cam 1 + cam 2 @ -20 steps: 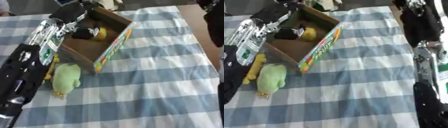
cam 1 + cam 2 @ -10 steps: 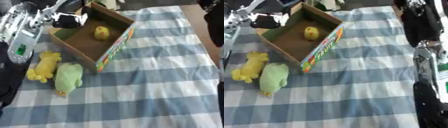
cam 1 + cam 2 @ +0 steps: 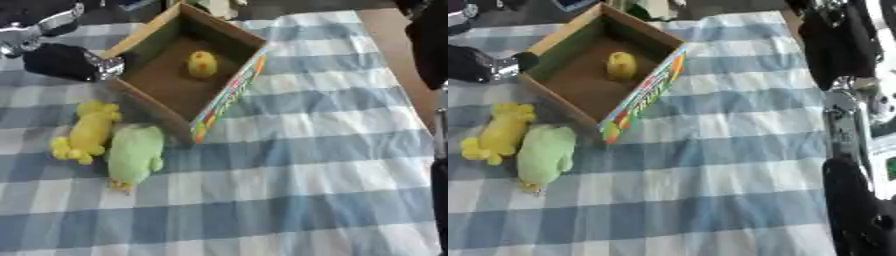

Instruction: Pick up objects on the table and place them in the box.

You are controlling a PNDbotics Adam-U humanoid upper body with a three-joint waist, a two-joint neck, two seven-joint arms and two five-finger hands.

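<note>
Hovering my left hand (image 3: pixel 61 61) just left of the box (image 3: pixel 229 95), fingers' state unclear, yellow toy (image 3: pixel 202 63) inside, yellow plush (image 3: pixel 85 131) and green plush (image 3: pixel 135 155) below-left of it

One box (image 3: pixel 229 95), one yellow toy (image 3: pixel 202 63) inside, two plush toys outside: yellow (image 3: pixel 87 131), green (image 3: pixel 136 155).

An open cardboard box (image 3: pixel 229 95) near the bench's far left corner holds a small yellow toy (image 3: pixel 202 63), while a yellow plush (image 3: pixel 86 132) and green plush (image 3: pixel 136 154) lie side by side, touching, just off its near-left wall.
</note>
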